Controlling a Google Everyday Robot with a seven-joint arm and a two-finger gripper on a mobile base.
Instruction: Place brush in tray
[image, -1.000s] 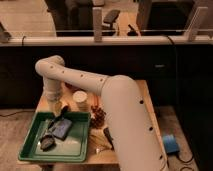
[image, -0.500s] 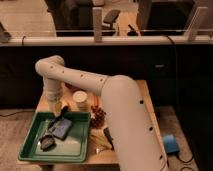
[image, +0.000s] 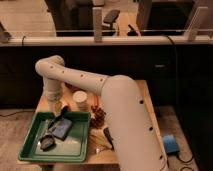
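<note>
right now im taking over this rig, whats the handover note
Gripper: low over the far edge of the green tray; I cannot tell whether it holds anything.
Things: the tray sits on the left half of the wooden table. Two dark items lie in it: a bluish flat one just under the gripper and a smaller one near the front left. Which is the brush is unclear.
Done: arm brought to the tray.
Left: confirm the brush lies in the tray and is released, then probably lift clear.

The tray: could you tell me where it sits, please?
Camera view, lower left: the tray lies on the table's left half, the gripper above its far rim, beside the cup.
</note>
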